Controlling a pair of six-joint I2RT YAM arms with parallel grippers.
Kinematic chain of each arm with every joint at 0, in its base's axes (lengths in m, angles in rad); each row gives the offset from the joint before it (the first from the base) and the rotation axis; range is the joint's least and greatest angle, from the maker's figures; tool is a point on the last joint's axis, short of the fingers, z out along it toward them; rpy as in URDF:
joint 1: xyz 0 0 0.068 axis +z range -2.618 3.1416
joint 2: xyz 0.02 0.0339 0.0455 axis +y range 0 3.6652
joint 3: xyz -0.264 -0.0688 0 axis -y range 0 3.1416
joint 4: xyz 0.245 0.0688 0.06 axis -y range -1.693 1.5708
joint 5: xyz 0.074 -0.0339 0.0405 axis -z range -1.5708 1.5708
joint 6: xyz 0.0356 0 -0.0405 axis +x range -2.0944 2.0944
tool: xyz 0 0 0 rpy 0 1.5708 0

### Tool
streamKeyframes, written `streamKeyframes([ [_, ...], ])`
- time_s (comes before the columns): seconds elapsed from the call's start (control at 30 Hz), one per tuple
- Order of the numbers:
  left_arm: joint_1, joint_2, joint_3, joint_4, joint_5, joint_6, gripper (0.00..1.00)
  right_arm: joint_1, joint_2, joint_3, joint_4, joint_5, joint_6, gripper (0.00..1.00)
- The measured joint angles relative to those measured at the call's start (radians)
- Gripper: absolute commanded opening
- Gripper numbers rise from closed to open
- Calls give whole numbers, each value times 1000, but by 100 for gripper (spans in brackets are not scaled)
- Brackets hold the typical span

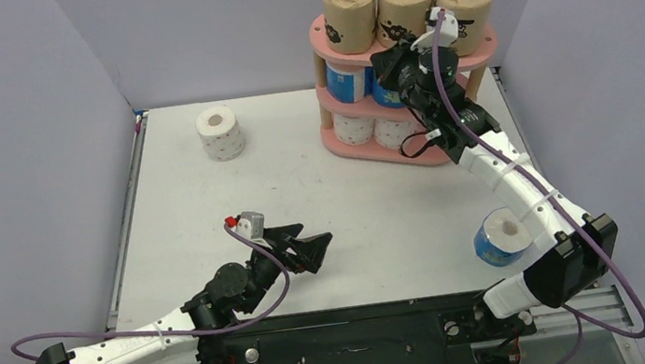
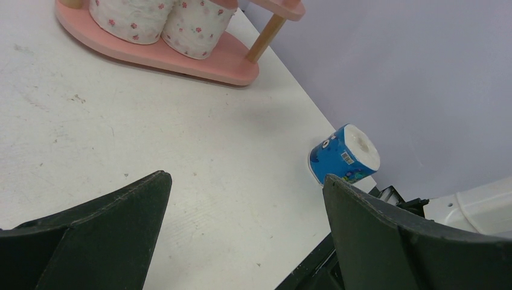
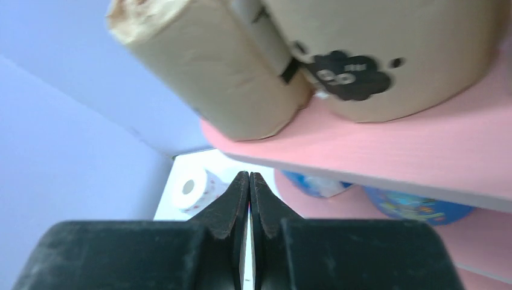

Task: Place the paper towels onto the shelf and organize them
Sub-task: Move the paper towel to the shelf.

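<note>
With the left gripper (image 1: 308,245) spread wide open and the right gripper (image 3: 249,181) pinched shut up by the shelf (image 1: 340,149), I'd straddle the loose blue roll (image 1: 502,236) at the table's (image 1: 378,203) near-right edge squarely before squeezing, and leave the white roll (image 1: 220,132) at far left for later.

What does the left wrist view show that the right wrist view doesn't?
Left wrist only: the open left gripper, a loose blue roll near the edge of the table, and two white pink-dotted rolls on the bottom tier. Right wrist only: the shut right gripper, brown rolls on the top tier, blue rolls beneath, and a loose white roll. Both: the pink shelf and the table.
</note>
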Motion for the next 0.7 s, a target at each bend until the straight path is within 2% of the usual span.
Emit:
streamKeyframes([
  [0.23, 0, -1, 0, 0, 1, 0, 97, 67, 5, 15, 11, -15, -15, 0],
  [0.7, 0, -21, 0, -1, 2, -1, 97, 79, 193, 224, -5, -51, -10, 0],
])
